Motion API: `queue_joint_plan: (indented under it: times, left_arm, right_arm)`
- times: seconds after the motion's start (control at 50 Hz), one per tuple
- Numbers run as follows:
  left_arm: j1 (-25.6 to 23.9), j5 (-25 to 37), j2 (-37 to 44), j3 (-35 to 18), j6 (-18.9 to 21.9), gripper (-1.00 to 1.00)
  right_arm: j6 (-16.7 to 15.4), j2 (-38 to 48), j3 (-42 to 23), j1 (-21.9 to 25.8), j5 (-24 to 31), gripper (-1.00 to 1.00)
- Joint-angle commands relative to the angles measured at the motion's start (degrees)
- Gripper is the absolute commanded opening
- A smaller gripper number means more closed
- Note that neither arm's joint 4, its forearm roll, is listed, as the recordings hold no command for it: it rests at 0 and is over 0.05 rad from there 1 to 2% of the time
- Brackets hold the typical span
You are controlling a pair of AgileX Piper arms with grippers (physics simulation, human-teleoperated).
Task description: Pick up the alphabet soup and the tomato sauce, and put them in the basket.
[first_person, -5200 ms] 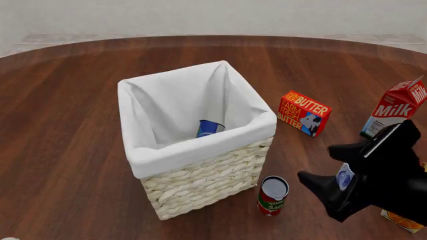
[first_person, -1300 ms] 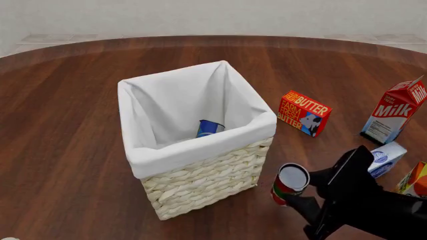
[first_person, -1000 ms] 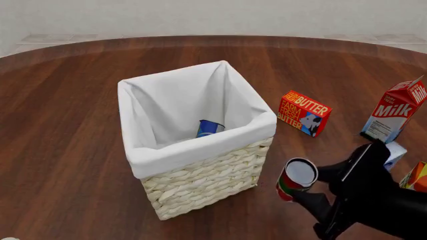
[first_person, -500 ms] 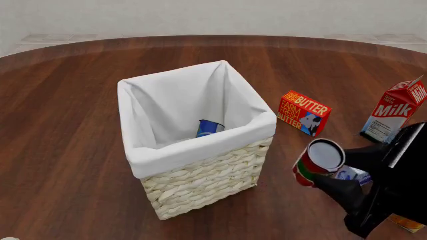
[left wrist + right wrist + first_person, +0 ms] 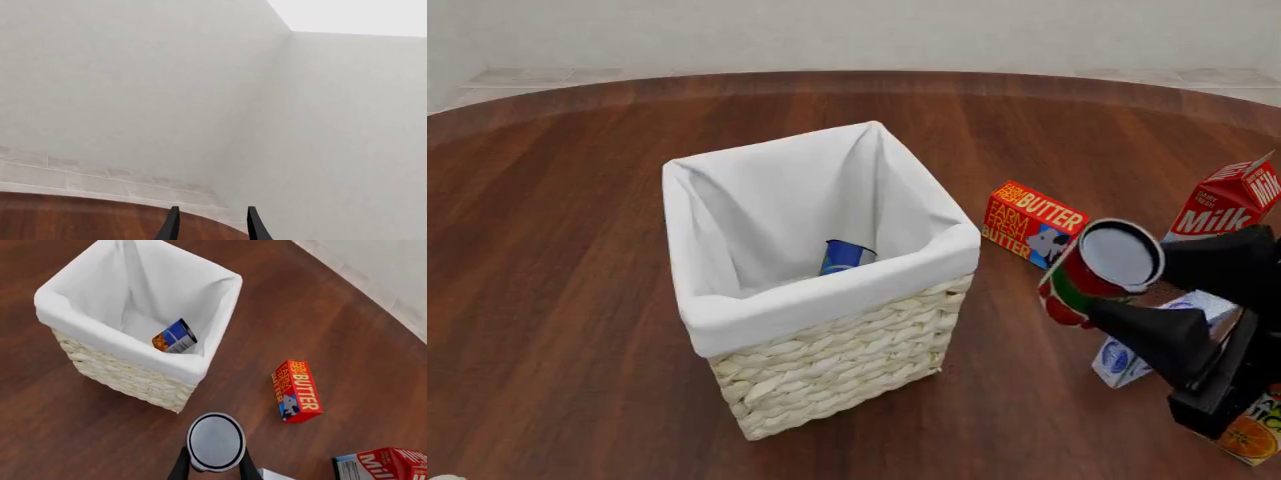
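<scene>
1. Right gripper (image 5: pixel 1124 292), black, its fingers clamped on the small red-and-green tin can with a silver top, the tomato sauce (image 5: pixel 1098 272). In half a second the can has risen and moved nearer to the camera; it now hangs clear of the dark wooden tabletop (image 5: pixel 574 300), beside the basket and not yet over its opening.
2. Near the arm: a small white-and-blue carton (image 5: pixel 1124 357) and an orange juice carton (image 5: pixel 1254 435), both standing where they did before.
3. Tall square cream wicker basket with white cloth liner (image 5: pixel 827 330), unmoved. The blue-and-orange tin can, the alphabet soup (image 5: pixel 846 256), lies tilted inside at the bottom, so that half looks done.
4. Beyond: red butter box (image 5: pixel 1036 225) lying flat and red-and-white milk carton (image 5: pixel 1228 205) upright, both untouched.
5. Left gripper (image 5: pixel 211 226): only the finger tips show in the left wrist view, apart with nothing between them, aimed at the wall; idle.
6. Judgement: lift is done. What remains is carrying the can sideways over the liner rim and letting go. Risk: clipping the rim if too low.
</scene>
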Motion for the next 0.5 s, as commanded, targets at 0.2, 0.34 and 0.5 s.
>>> queue_joint_plan:
  times: [0.2,0.34,0.5]
  left_arm:
    - [0.2,0.5,-0.3,-0.4,0.0,1.00]
    - [0.4,0.3,-0.3,-0.1,-0.1,1.00]
    - [0.5,0.2,-0.1,-0.2,-0.2,1.00]
  right_arm:
    - [-1.2,2.3,-7.8,0.0,2.5,-1.00]
    - [-2.1,2.9,-9.7,-1.0,2.5,-1.00]
    - [-2.4,6.9,-12.2,-0.9,0.1,-1.00]
